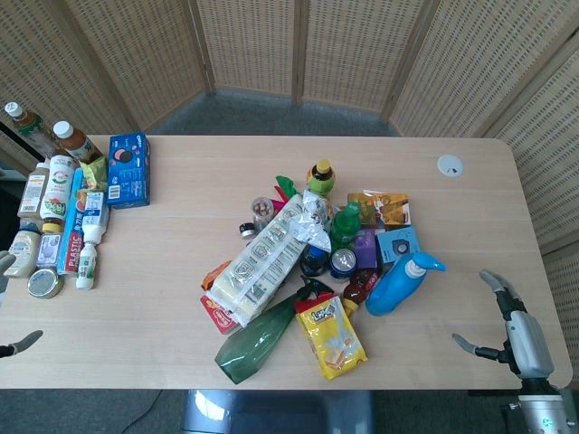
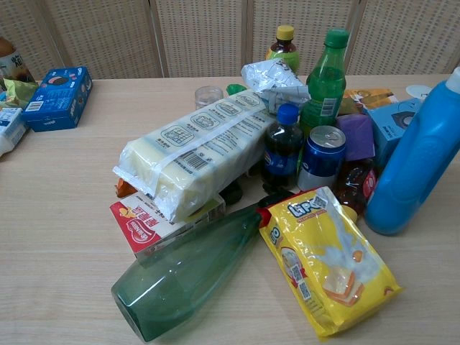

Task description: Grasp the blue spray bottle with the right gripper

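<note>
The blue spray bottle (image 1: 399, 286) has a white collar and a blue nozzle pointing right, and sits at the right edge of the pile in the middle of the table. In the chest view the blue spray bottle (image 2: 419, 165) rises at the far right, leaning slightly, its top cut off. My right hand (image 1: 512, 327) is at the table's near right corner, well to the right of the bottle and apart from it, its fingers spread and empty. Only fingertips of my left hand (image 1: 20, 344) show at the left edge, apart, holding nothing. Neither hand shows in the chest view.
Against the bottle's left side lie a dark red bottle (image 1: 359, 287), a blue can (image 2: 321, 157) and a yellow snack bag (image 2: 327, 257). A green glass bottle (image 2: 180, 277) and a long white pack (image 2: 201, 151) lie farther left. Bottles and a blue box (image 1: 129, 170) line the left side.
</note>
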Motion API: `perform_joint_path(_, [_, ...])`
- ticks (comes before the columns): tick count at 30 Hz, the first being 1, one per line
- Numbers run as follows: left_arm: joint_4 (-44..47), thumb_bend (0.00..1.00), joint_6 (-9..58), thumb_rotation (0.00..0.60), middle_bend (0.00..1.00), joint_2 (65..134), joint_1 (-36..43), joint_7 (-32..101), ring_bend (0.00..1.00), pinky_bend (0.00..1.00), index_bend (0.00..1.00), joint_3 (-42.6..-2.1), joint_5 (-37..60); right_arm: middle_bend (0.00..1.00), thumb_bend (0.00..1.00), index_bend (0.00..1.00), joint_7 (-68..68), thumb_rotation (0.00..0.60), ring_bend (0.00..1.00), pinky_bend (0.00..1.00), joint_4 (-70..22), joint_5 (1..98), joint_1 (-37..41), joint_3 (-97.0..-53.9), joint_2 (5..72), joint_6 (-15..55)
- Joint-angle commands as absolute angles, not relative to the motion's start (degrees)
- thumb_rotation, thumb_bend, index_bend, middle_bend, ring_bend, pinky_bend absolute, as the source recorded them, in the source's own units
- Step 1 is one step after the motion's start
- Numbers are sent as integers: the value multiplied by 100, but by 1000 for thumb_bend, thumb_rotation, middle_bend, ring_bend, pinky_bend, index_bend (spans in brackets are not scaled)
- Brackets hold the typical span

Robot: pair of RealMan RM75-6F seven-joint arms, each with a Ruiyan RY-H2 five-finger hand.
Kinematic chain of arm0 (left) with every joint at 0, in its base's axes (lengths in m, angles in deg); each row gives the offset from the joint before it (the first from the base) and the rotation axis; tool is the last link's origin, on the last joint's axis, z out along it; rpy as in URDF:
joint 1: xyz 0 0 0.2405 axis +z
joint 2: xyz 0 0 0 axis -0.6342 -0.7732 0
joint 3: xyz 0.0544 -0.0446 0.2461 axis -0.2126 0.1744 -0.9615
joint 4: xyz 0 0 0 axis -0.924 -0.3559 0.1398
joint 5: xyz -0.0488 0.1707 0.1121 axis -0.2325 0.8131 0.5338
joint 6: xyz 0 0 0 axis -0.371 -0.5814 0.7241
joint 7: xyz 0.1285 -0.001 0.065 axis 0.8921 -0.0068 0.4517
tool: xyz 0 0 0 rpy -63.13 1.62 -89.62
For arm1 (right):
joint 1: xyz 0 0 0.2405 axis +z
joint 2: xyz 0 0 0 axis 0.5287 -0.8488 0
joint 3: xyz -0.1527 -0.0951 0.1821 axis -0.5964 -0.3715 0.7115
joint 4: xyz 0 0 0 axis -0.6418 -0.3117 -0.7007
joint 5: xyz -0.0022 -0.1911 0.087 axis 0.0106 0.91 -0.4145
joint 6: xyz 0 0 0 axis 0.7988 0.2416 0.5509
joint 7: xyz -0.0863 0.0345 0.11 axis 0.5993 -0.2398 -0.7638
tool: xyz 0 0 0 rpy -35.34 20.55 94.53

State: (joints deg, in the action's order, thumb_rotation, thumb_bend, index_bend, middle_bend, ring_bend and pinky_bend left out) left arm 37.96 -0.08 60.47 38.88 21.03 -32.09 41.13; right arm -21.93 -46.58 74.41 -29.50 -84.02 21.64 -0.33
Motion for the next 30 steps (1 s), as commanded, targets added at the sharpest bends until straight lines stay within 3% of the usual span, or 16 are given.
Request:
perform_joint_path(1, [3810,0,9,600,0,6067,3889,2184,0,0,82,-3221,4134,0,0,0,-2146,600,0,0,-4649,7438,-2950,-8432,2147,8])
perform_joint_path(9, [3833,0,10,600,0,6079,3895,2224,0,0,82,-3210,4113,0,0,0,-2401,600,0,0,-4591,7243,-2797,-8218,2169,162])
perform_joint_path(21, [3829,0,57,600,0,6093,3874,2222,0,0,82,-3188,4072,0,0,0,-2829,600,0,0,-4892,6377,-1963,-7517,1852,1364])
perform_joint_path(30, [3831,0,171,600,0,6119,3836,2276,0,0,82,-3202,4063,0,0,0,-2522,557,0,0,-5203,5955,-1684,-7309,1997,1637])
